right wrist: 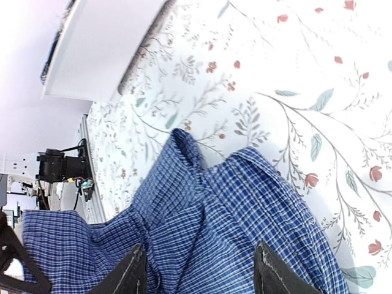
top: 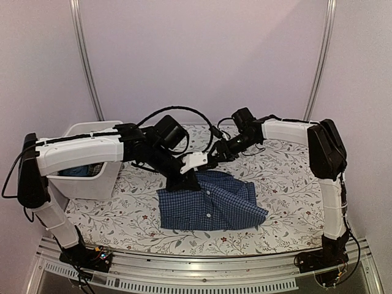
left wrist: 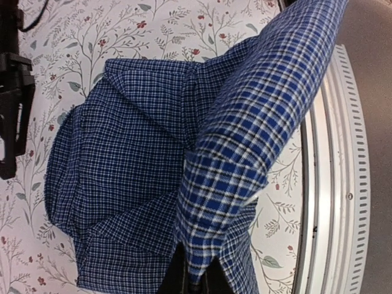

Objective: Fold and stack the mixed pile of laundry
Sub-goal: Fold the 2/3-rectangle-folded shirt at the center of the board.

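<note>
Bench (top: 288, 184) w/ floral cloth is seen, white tub (top: 82, 184) at far left. Checked shirt (top: 211, 205) is laid mid-bench, partly folded. One edge is pinched & held up by L fingers (left wrist: 174, 282). R fingers (right wrist: 128, 272) are spread over shirt's far side.

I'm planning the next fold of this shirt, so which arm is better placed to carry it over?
Probably left. The left gripper is shut on a raised edge of the checked shirt, ready to pull it across. The right gripper hangs open above the shirt, holding nothing.
</note>
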Robot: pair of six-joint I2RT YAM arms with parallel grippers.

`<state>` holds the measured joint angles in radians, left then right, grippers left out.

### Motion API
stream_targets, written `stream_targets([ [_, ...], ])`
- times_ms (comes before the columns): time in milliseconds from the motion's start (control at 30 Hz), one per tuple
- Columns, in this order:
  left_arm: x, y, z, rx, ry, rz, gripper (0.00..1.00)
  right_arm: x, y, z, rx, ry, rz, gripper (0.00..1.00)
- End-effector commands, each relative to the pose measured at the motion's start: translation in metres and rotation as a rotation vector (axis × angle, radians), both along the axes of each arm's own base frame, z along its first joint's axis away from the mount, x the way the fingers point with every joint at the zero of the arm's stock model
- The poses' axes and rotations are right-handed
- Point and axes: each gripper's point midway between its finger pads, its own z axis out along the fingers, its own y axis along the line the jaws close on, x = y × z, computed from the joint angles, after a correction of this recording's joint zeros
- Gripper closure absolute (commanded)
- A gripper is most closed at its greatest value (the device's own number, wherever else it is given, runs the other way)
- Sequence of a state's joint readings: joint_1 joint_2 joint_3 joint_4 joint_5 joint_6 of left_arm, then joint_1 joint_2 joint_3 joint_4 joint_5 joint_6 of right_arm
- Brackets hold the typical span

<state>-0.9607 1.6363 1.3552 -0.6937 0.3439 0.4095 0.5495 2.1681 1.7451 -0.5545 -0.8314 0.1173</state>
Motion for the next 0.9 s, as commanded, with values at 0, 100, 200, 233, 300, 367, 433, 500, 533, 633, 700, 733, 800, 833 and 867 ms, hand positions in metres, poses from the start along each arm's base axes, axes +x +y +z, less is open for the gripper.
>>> stream_targets([
  [0, 0.050, -0.005, -0.004, -0.009, -0.046, 0.049, 1.00, 0.008, 0.003, -0.067, -0.111, 0.065, -0.048, 0.44],
  [100, 0.080, -0.004, -0.012, 0.006, -0.069, 0.082, 1.00, 0.011, -0.002, -0.095, -0.165, 0.086, -0.057, 0.52],
  [200, 0.117, -0.004, -0.021, 0.013, -0.093, 0.127, 1.00, -0.001, -0.003, -0.120, -0.176, 0.154, -0.020, 0.59],
  [233, 0.129, -0.005, -0.022, 0.010, -0.101, 0.140, 1.00, -0.006, -0.003, -0.125, -0.167, 0.175, -0.002, 0.60],
  [300, 0.148, -0.006, -0.025, 0.006, -0.119, 0.153, 0.99, -0.012, -0.002, -0.123, -0.143, 0.195, 0.022, 0.61],
  [367, 0.163, -0.006, -0.033, 0.005, -0.131, 0.157, 0.99, -0.013, 0.000, -0.113, -0.117, 0.180, 0.038, 0.61],
  [433, 0.177, -0.004, -0.039, -0.001, -0.136, 0.167, 0.99, -0.010, 0.000, -0.102, -0.097, 0.165, 0.044, 0.60],
  [500, 0.188, -0.001, -0.050, 0.000, -0.129, 0.175, 0.98, -0.002, -0.005, -0.095, -0.102, 0.147, 0.025, 0.58],
  [533, 0.191, 0.000, -0.057, 0.003, -0.127, 0.177, 0.96, 0.004, -0.010, -0.092, -0.111, 0.137, 0.003, 0.55],
  [633, 0.202, 0.003, -0.074, 0.020, -0.126, 0.193, 0.94, 0.033, -0.036, -0.079, -0.167, 0.086, -0.118, 0.44],
  [700, 0.208, 0.001, -0.082, 0.019, -0.135, 0.198, 0.91, 0.052, -0.056, -0.062, -0.194, 0.039, -0.205, 0.39],
  [733, 0.212, -0.001, -0.084, 0.016, -0.145, 0.205, 0.89, 0.062, -0.067, -0.057, -0.216, 0.014, -0.250, 0.36],
  [800, 0.223, -0.002, -0.088, 0.019, -0.157, 0.232, 0.84, 0.083, -0.098, -0.040, -0.261, -0.039, -0.363, 0.32],
  [833, 0.232, -0.001, -0.090, 0.025, -0.168, 0.265, 0.81, 0.090, -0.112, -0.037, -0.282, -0.050, -0.407, 0.30],
  [867, 0.242, 0.002, -0.088, 0.028, -0.177, 0.310, 0.76, 0.095, -0.126, -0.032, -0.284, -0.047, -0.446, 0.29],
])
